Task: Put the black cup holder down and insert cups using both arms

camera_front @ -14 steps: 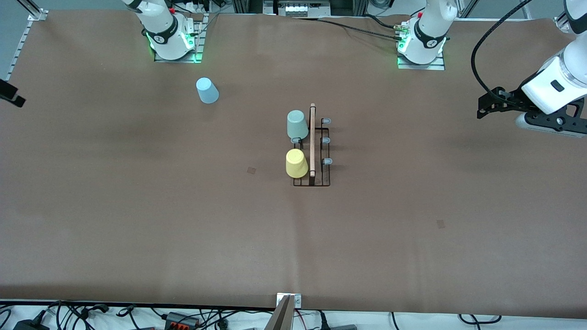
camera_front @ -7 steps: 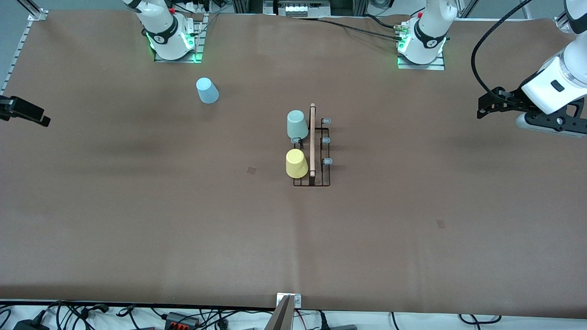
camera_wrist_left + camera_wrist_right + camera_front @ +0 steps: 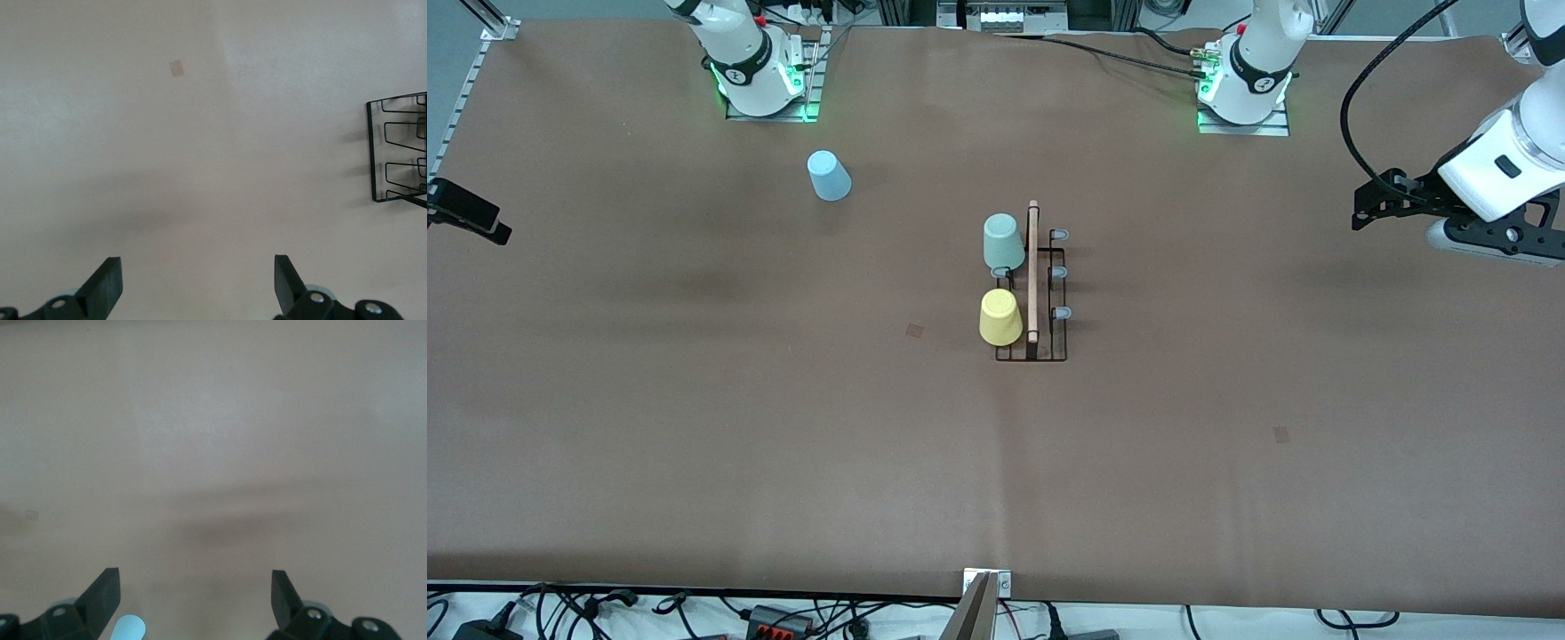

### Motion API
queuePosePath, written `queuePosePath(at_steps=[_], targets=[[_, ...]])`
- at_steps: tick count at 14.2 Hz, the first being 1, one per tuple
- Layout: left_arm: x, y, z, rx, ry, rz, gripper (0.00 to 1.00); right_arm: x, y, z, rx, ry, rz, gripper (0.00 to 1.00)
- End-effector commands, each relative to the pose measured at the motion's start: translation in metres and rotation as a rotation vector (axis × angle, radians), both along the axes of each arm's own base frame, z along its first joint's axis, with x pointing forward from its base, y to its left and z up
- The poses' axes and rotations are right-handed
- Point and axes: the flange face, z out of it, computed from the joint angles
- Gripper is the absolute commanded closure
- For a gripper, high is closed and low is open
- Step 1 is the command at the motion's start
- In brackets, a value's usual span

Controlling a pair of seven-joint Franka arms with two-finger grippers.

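Note:
The black cup holder [image 3: 1049, 338] stands mid-table, its wooden handle [image 3: 1032, 267] on top. A mint green cup [image 3: 1003, 240] and a yellow cup [image 3: 1001, 317] sit upside down on its pegs on the side toward the right arm's end. Three pegs [image 3: 1059, 274] on its side toward the left arm's end are bare. A light blue cup [image 3: 829, 176] stands upside down on the table near the right arm's base. My left gripper [image 3: 1369, 204] hangs open and empty at the left arm's end [image 3: 197, 283]. My right gripper [image 3: 463, 212] is open and empty [image 3: 193, 597] at the right arm's end.
The holder's base [image 3: 400, 150] shows at the edge of the left wrist view. The blue cup [image 3: 128, 629] shows by a finger in the right wrist view. Small dark patches [image 3: 914, 330] mark the brown table cover. Cables and a bracket [image 3: 980, 604] lie along the near edge.
My right gripper has come farther into view at the right arm's end, then drawn back slightly. The left arm, holder and cups have not moved.

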Motion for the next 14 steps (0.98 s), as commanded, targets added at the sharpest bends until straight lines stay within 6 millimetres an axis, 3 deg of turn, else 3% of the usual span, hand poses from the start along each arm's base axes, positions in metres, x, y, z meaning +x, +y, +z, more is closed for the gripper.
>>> queuePosePath(at_steps=[1, 6, 14], targets=[[-0.001, 0.000, 0.006, 0.010, 0.002, 0.002, 0.00, -0.005, 0.002, 0.004, -0.011, 0.006, 0.026, 0.00], [0.000, -0.001, 0.006, 0.010, 0.002, -0.001, 0.00, -0.014, 0.004, -0.006, -0.010, 0.017, 0.029, 0.00], [0.000, -0.001, 0.006, 0.010, 0.001, 0.000, 0.00, -0.022, 0.005, 0.001, -0.008, 0.002, 0.032, 0.00]])
